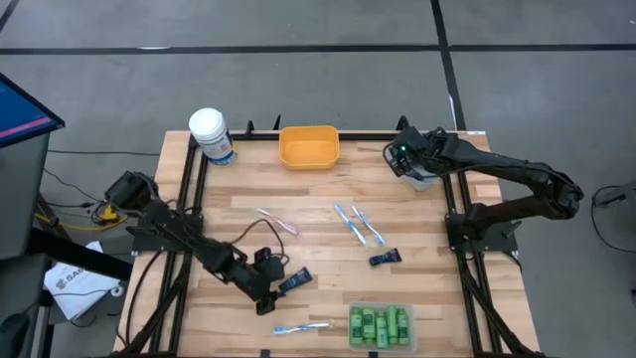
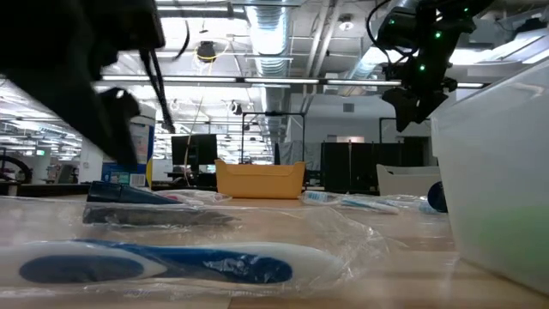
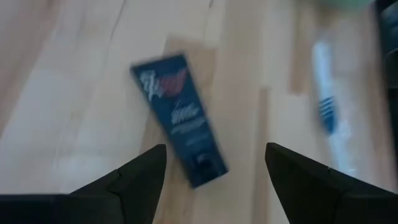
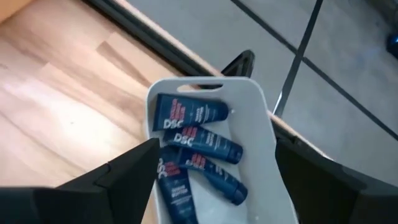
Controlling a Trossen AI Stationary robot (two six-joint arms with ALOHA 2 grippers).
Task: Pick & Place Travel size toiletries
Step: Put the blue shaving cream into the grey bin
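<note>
My left gripper (image 3: 216,148) is open and hovers over a dark navy flat tube (image 3: 180,119) lying flat on the wood near the table's near edge (image 1: 295,281), fingers on either side without touching. A light-blue toothbrush (image 3: 326,115) lies beside it. My right gripper (image 4: 216,142) is open above the grey bin (image 4: 261,124) at the far right corner, which holds several navy tubes (image 4: 196,143). Another navy tube (image 1: 385,258), two light-blue toothbrushes (image 1: 358,224) and a pink one (image 1: 278,221) lie mid-table. Green bottles (image 1: 380,323) fill the clear bin.
An orange bin (image 1: 308,146) and a white-lidded canister (image 1: 211,134) stand at the far edge. The clear bin (image 2: 506,172) sits at the near edge, with a wrapped toothbrush (image 1: 301,327) to its left. Bare wood lies between the mid-table items and the far bins.
</note>
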